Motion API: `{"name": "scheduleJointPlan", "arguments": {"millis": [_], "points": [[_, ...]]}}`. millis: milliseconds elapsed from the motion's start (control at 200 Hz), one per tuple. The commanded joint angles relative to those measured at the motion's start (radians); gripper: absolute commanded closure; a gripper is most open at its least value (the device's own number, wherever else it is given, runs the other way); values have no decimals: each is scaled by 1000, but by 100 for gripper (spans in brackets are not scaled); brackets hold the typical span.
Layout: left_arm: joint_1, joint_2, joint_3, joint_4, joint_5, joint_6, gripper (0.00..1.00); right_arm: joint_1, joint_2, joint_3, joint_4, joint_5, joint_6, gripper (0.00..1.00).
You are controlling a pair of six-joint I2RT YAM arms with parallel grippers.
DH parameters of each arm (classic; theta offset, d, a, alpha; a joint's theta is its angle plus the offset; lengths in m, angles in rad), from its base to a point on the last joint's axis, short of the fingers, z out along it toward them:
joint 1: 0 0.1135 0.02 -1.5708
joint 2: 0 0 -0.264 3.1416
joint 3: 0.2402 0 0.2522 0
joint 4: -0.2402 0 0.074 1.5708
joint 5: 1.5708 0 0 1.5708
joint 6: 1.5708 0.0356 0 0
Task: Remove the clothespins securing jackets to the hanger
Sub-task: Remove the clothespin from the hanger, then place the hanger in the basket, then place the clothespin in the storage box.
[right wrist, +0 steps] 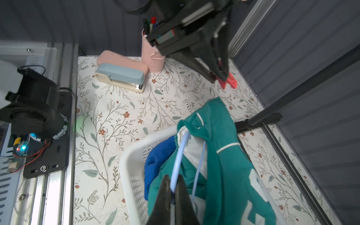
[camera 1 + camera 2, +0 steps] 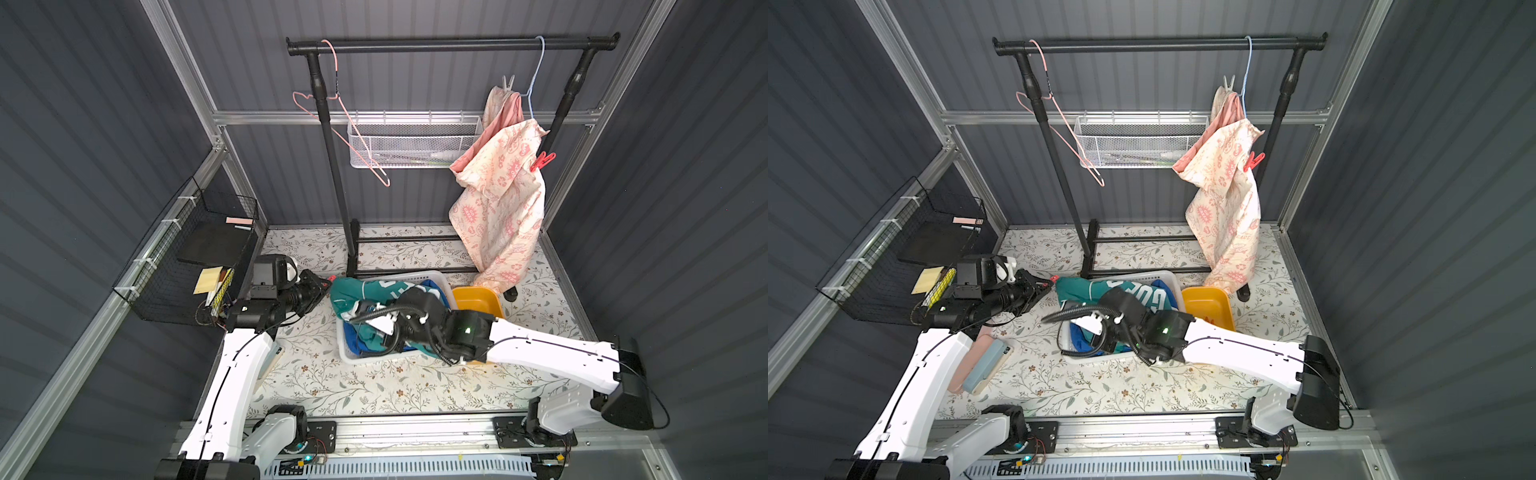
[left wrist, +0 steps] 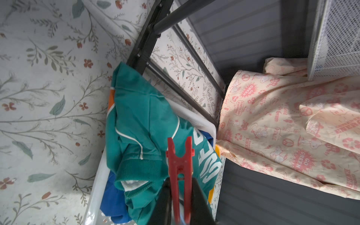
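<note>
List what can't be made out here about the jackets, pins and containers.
- Blue jacket: mostly buried under the teal jacket in the white basket, in every view.
- Yellow tub: contents half hidden by the right arm, in both top views.
- Mesh basket: contents too small behind the mesh, top views.
- Whitish clothespin: too small to tell what it grips.

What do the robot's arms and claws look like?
The left arm and right arm have smooth white shells, black joints and thin black cables. The right one shows a small green light. The left claw and right claw are black and pointed.
</note>
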Motion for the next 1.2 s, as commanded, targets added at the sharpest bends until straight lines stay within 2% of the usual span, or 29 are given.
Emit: {"name": "scheduleJointPlan", "arguments": {"millis": [0,250,410,485,550,675,785,895,1031,1191], "points": [[4,32,58,32,-50,163,100,-120,-22,15,-107,-181,150,100],[-27,87,88,235,26,351,100,-424,32,37,-16,-525,373,100],[-141,127,65,452,107,407,100,-556,96,-2,91,-657,529,100],[-179,158,46,547,191,424,100,-602,123,-32,144,-683,594,100],[-203,176,47,588,199,462,100,-628,155,-35,155,-711,634,98],[-227,221,66,636,274,531,100,-641,190,0,85,-657,635,88],[-250,247,79,671,303,572,100,-648,154,8,69,-566,648,56],[-288,270,113,670,293,637,100,-653,95,21,52,-485,675,37],[-322,281,128,695,248,666,100,-653,17,51,-6,-420,757,32],[-436,280,122,707,43,717,100,-655,-81,31,19,-396,957,25]]}}
